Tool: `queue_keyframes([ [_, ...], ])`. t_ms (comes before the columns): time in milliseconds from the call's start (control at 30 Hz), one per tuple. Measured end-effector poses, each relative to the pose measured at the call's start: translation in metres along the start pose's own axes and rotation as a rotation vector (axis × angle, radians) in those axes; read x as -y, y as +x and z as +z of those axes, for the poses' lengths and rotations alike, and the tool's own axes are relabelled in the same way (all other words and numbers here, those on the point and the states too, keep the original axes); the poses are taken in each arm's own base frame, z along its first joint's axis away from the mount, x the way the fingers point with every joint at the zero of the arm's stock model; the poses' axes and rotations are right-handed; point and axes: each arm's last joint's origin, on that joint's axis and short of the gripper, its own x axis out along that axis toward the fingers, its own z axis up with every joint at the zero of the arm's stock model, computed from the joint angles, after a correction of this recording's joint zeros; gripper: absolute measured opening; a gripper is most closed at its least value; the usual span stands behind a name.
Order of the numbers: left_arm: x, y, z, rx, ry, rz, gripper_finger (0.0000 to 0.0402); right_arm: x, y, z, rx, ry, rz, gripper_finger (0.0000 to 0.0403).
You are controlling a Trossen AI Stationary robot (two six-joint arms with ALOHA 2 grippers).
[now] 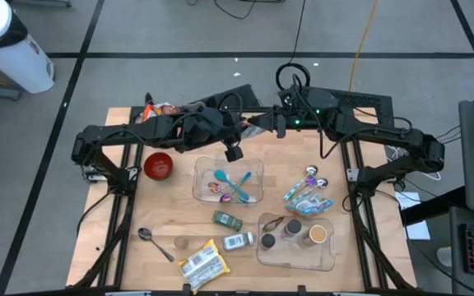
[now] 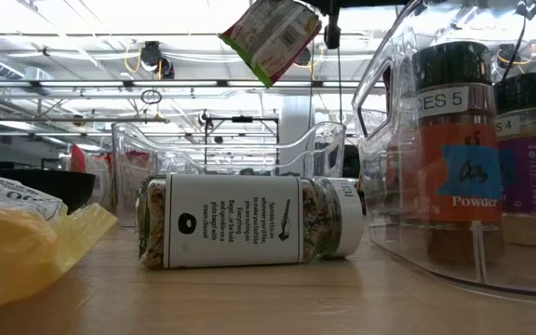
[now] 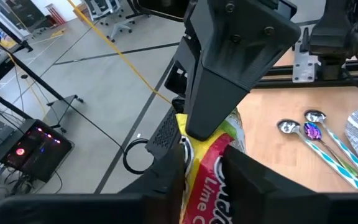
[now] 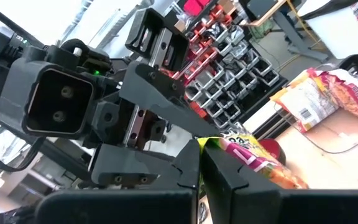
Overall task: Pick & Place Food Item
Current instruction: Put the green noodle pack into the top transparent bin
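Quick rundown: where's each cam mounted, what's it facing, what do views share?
High: overhead, straight down; both arms, grippers meeting on the snack bag.
Low: tabletop level, facing the lying seasoning jar; no arm clearly in view.
Left wrist: left gripper on the bag, right gripper opposite.
Right wrist: right gripper on it, left arm opposite.
Shared: the bag, in all four.

Right gripper (image 4: 199, 167): dark fingers closed on the edge of a red, yellow and green snack packet (image 4: 253, 160). Left gripper (image 4: 166, 134) close opposite, meeting the same packet. Behind: second snack bag (image 4: 328, 96) lying on the wooden table (image 4: 347, 146)
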Motion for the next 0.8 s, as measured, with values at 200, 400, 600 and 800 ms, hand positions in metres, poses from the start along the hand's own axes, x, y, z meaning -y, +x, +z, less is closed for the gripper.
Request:
queue_keyframes([
  [200,0.0002,0.0,0.0001,0.004,-0.011,-0.022,0.0047,0.0001,0.0,-0.0003,-0.005,0.001,0.002,0.0],
  [400,0.0001,-0.0004,0.0002,0.006,-0.021,-0.027,0.0025,-0.0001,-0.0002,-0.0003,-0.008,0.001,0.005,0.0],
  [600,0.0002,-0.0004,0.0003,0.006,-0.026,-0.031,0.0028,-0.0004,-0.0002,-0.0005,-0.014,-0.001,0.012,0.0],
  [800,0.0003,-0.0004,0.0003,0.007,-0.034,-0.035,0.0012,-0.0006,-0.0002,-0.0007,-0.022,-0.003,0.02,0.0001],
])
